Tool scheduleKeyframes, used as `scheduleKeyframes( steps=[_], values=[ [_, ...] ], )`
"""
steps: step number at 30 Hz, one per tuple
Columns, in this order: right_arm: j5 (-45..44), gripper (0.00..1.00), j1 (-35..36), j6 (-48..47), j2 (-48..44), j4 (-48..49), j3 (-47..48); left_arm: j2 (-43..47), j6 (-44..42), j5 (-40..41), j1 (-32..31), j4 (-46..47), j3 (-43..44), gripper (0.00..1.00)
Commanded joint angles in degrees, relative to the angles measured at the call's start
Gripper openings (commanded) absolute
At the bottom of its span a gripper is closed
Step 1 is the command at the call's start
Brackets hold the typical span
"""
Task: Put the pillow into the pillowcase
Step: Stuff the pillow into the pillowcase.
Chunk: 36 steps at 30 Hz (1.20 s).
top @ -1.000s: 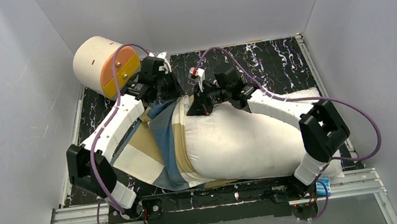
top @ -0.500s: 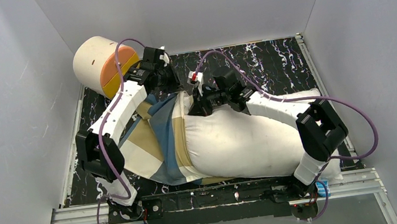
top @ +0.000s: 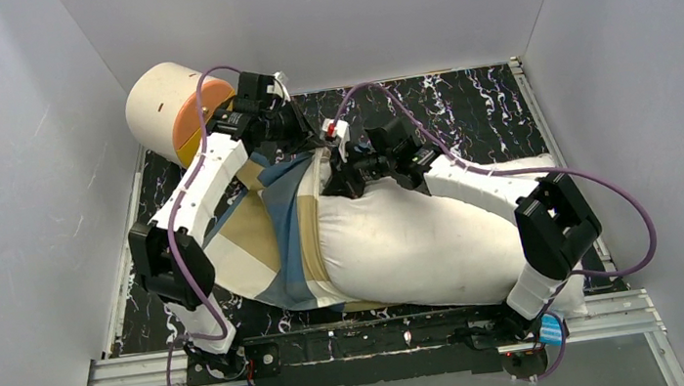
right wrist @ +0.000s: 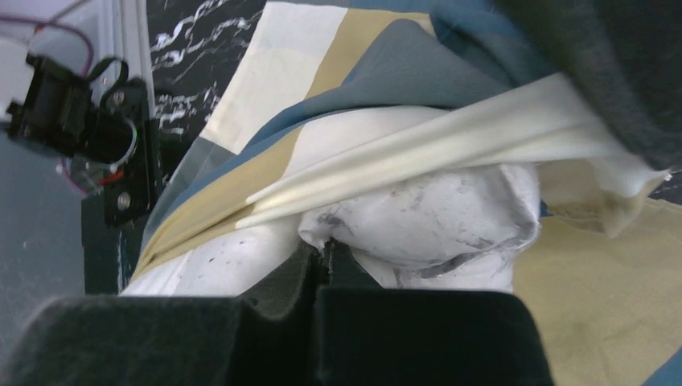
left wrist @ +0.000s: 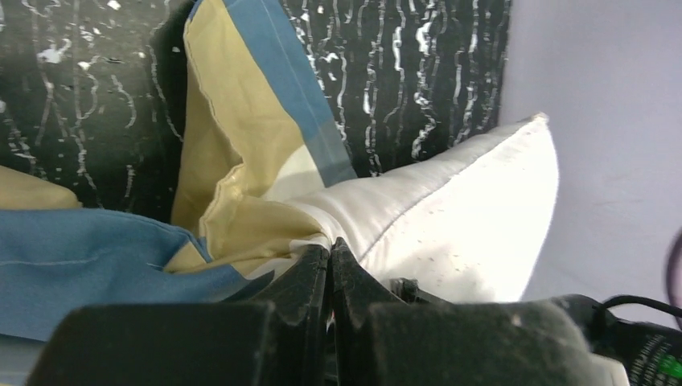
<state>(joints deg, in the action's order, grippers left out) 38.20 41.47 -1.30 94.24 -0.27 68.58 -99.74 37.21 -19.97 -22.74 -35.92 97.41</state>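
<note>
Pillow (top: 422,237) lying across my bench (top: 466,109), its left end inside the pillowcase (top: 270,236), the rest bare, my left hand (left wrist: 330,256) pinching the pillowcase's far edge, my right hand (right wrist: 322,259) pinching the pillow beside the opening

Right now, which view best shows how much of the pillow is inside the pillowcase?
Top external: nearly all the pillow shows, one end inside the pillowcase. Left wrist shows only one pillow corner; right wrist only a bunched patch.
</note>
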Motion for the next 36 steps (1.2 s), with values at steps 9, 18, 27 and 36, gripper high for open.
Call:
scheduleKeyframes(
  steps=[9, 18, 27, 36],
  values=[
    [-23.6, 0.01, 4.5, 25.4, 1.1, 21.6, -8.4, 14.5, 10.7, -10.7, 0.7, 24.8, -13.5, 0.00],
    [-24.8, 0.01, 4.4, 25.8, -0.4, 23.2, -10.6, 19.7, -7.7, 3.3, 0.6, 1.0, -13.1, 0.48],
    [-24.9, 0.01, 4.5, 26.3, 0.3, 22.3, -9.4, 23.9, -11.1, 24.2, -9.6, -8.9, -13.4, 0.39],
    [-25.2, 0.01, 4.5, 27.1, -0.1, 22.5, -9.5, 22.8, -11.6, 28.8, -15.3, -1.9, -20.5, 0.25]
  ],
)
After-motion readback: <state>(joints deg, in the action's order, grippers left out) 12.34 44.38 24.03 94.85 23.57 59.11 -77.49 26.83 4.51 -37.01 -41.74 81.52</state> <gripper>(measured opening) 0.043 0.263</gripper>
